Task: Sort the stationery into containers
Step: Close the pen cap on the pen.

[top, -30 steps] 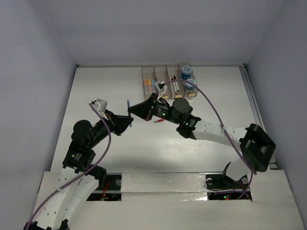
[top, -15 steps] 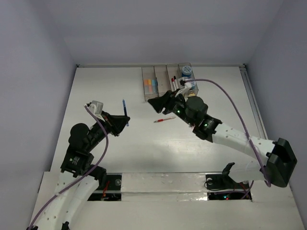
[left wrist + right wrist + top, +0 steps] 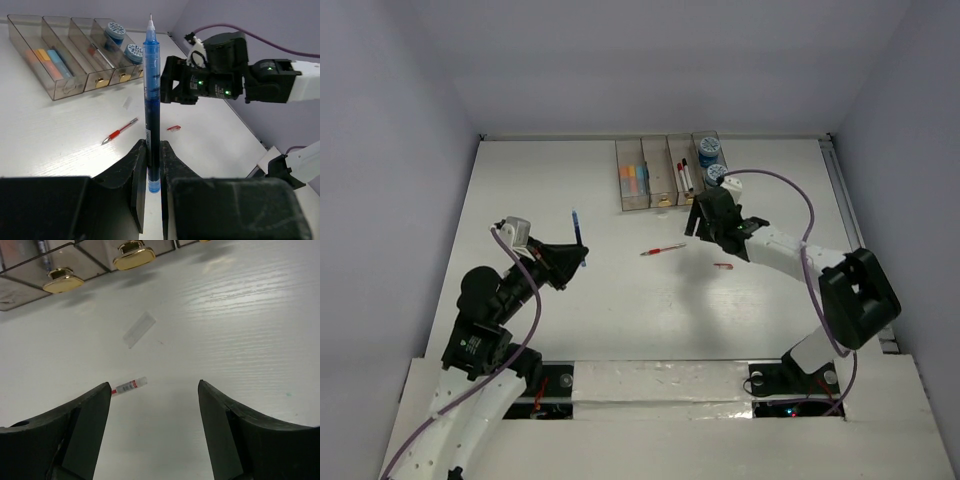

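Right gripper [image 3: 154, 390] drew back rightward, jaws wide; left gripper [image 3: 152, 150] pinches blue pen [image 3: 151, 90] upright.

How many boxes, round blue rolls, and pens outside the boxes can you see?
Boxes: 4
Round blue rolls: 2
Pens outside the boxes: 2 (blue pen, red pen)
Total: 8

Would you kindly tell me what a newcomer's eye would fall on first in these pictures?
The blue pen stands out first, sticking straight out of the shut left claw over the left side of the table. Next come the four joined containers at the far edge, with the open right claw just in front of them. A red pen lies loose between the arms.
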